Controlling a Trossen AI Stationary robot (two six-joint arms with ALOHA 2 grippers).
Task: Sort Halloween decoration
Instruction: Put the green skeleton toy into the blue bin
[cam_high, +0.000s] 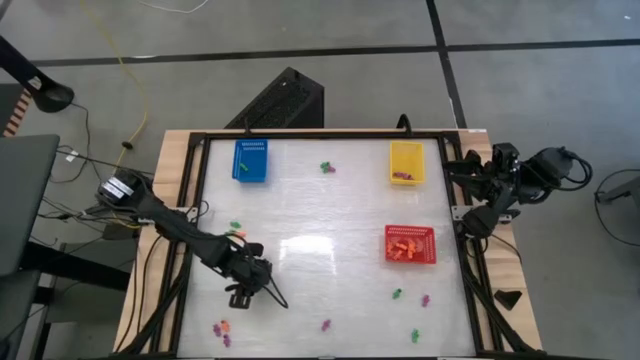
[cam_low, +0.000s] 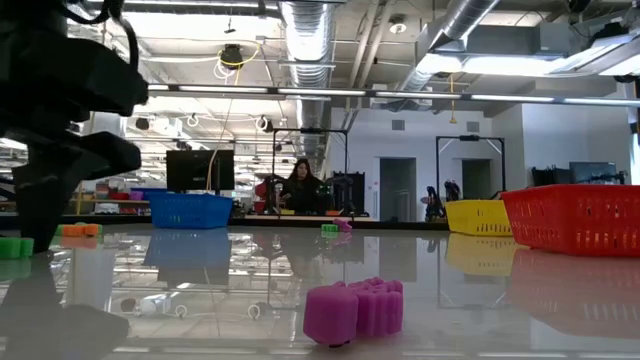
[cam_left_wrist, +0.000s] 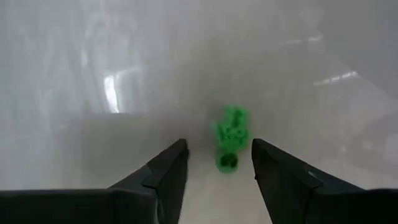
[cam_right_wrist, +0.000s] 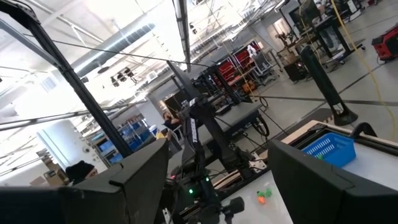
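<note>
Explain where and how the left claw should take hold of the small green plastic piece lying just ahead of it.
The small green plastic piece lies flat on the glossy white table, centred beyond the open left claw. Probably best to come from above, straddling its narrow width and pinching its two long sides, since the fingers already line up with these.

Your left gripper (cam_high: 238, 268) at table's (cam_high: 330, 215) near-left, small piece (cam_left_wrist: 229, 134) between its spread fingers; two baskets (cam_high: 411, 244) right, one far left.

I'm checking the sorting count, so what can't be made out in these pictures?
- Blue basket contents: too small in the high view; its wall hides them in the low view.
- Green piece shape: blurred in the left wrist view, ahead of the open left tool.
- Right tool: aimed at the room, not the table.
</note>
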